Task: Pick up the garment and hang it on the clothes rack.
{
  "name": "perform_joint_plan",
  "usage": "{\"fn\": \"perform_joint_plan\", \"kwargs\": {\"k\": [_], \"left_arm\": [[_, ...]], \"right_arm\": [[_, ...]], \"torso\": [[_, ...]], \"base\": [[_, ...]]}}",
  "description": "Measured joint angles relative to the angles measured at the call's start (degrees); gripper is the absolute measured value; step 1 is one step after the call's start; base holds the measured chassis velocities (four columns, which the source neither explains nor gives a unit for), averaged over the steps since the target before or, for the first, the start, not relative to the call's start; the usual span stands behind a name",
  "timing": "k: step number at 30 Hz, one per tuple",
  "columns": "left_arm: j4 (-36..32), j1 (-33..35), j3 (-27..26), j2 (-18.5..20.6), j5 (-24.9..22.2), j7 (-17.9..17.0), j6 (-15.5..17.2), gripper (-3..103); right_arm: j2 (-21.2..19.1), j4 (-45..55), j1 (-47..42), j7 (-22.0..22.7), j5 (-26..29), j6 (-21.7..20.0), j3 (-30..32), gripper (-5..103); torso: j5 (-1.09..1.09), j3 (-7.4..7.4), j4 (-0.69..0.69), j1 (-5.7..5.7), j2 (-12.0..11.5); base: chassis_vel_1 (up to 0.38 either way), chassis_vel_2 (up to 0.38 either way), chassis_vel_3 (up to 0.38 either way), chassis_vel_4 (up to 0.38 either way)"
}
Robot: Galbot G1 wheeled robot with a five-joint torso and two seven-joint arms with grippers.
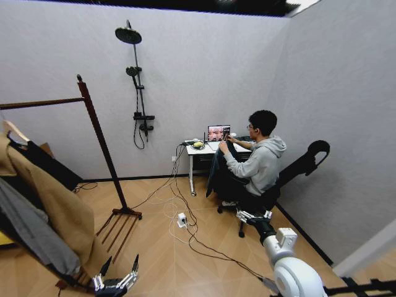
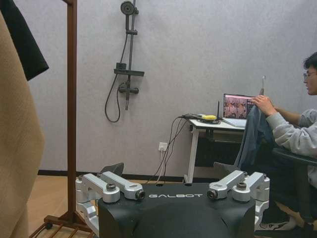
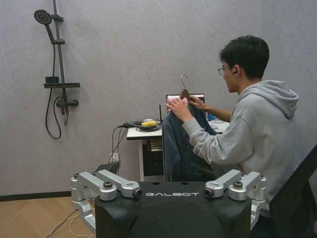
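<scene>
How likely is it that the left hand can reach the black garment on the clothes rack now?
Probably not yet. The left hand hangs low by the foot of the clothes rack; the black garment hangs high under the rail, partly behind the tan coat. The arm must rise first.

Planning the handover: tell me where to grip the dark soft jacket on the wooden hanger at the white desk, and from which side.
Probably the hanger's metal hook: it stands upright, bare above the person's hands, while the jacket hangs limp. Come with the right gripper from the robot-facing side.
</scene>
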Motion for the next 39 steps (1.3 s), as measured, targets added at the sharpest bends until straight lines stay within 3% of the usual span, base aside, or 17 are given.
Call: {"fn": "perform_joint_plan", "kwargs": {"k": [39], "left_arm": [[0.0,0.0,0.0,0.0,0.0,0.0,0.0,100]], "right_arm": [[0.27,-1.73,0.66,-0.37,-1.06,0.73,-2.95,100]], "torso": [[-0.02,0.01,0.02,0.02,-0.01]], "base": [[0.238,-0.228,-0.229,0.235]]}}
